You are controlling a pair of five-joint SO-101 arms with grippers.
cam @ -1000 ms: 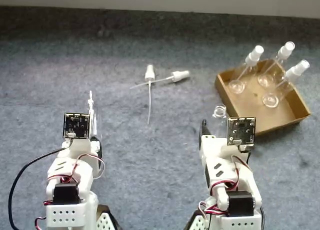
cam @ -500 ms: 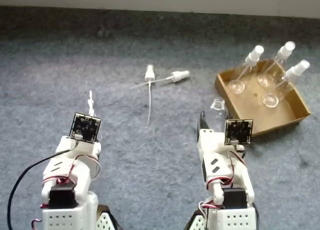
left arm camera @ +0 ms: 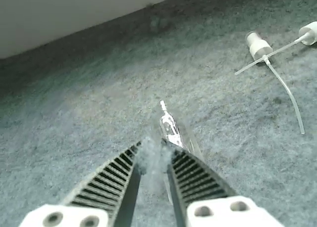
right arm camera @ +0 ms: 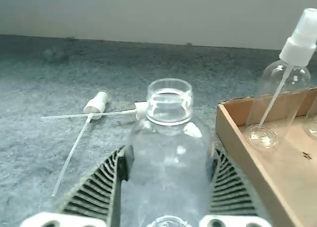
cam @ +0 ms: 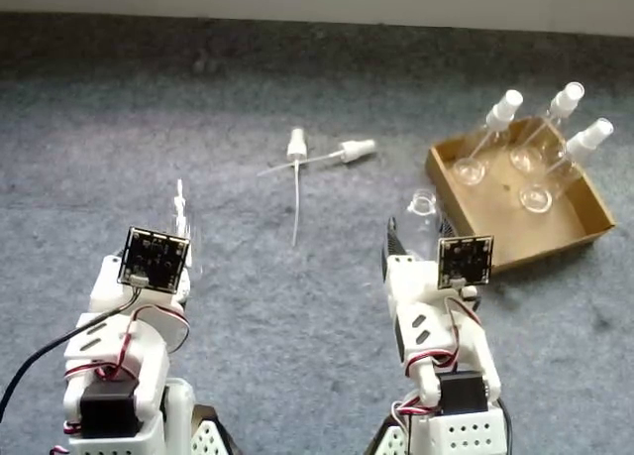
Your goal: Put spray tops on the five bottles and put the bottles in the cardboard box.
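**Held item.** The right gripper point(right arm camera: 168, 160) is clamped on the body of an open bottle point(right arm camera: 168, 148), one jaw on each side. The bottle sits just left of the near-left corner of the cardboard box point(cam: 570, 217), with its mouth pointing away from the arm.

**Handling.** The bottle appears light and rigid, with a smooth wall that is probably slippery. Whether it is glass or plastic cannot be told, so treat it as breakable. Grip it at mid-body, as shown, and leave the neck free for fitting.

The two loose spray tops point(cam: 296, 143) lie on the grey carpet point(cam: 297, 326), far and left of the bottle. They look very light, and their long dip tubes are likely to flex. Take hold of a top at its white head, not at the tube.

**Appearance.** The bottle is clear, round-shouldered and short-necked, with a thick open rim and no top. Three topped bottles point(cam: 535, 143) rest in the far part of the box.

**Left arm.** The left gripper point(left arm camera: 151, 155) is closed on nothing; a clear bottle lies on the carpet beyond its fingers.
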